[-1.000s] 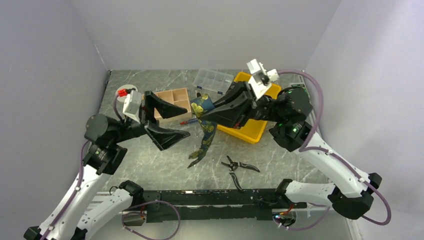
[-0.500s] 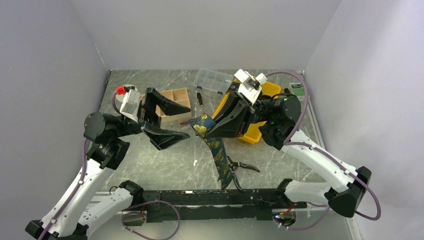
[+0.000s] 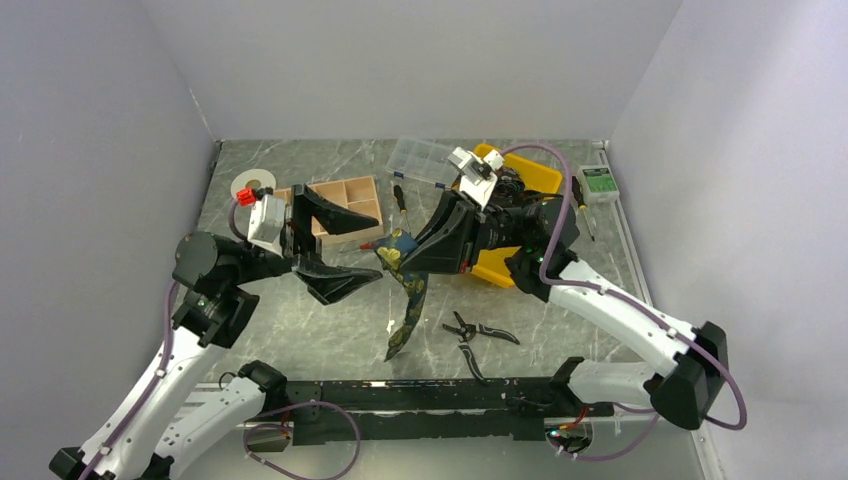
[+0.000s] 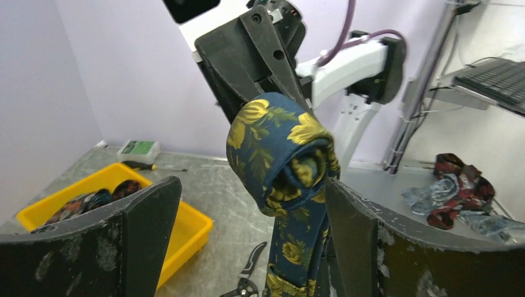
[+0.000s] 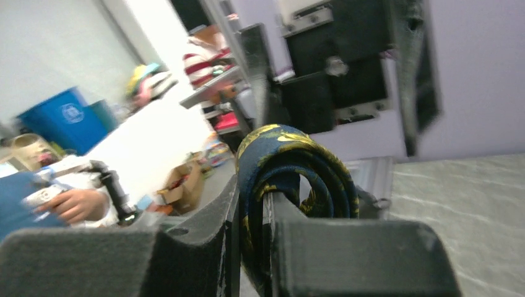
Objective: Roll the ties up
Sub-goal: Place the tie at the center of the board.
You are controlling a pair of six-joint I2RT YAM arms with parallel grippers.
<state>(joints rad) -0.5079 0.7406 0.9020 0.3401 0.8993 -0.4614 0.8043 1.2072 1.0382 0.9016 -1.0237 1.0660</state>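
A dark navy tie [image 3: 409, 280] with yellow flowers is partly coiled around the tips of my right gripper [image 3: 398, 255], which is shut on it and holds it above the table. Its loose tail hangs down to the table near the front. The coil [image 5: 291, 179] wraps over the right fingers in the right wrist view. My left gripper [image 3: 362, 252] is open and empty, its fingers spread wide to the left of the coil [image 4: 282, 154], apart from it. More dark ties [image 4: 93, 201] lie in the yellow bin [image 3: 500, 262].
Black-handled pliers [image 3: 478, 332] lie on the table right of the hanging tail. A wooden compartment box [image 3: 345, 195] stands behind the left gripper, a clear plastic organiser [image 3: 425, 160] at the back, a screwdriver [image 3: 399, 199] next to it, a tape roll [image 3: 247, 184] at back left.
My right gripper has moved down with the tie. The tie's tail has swung to the left. The left gripper has shifted slightly.
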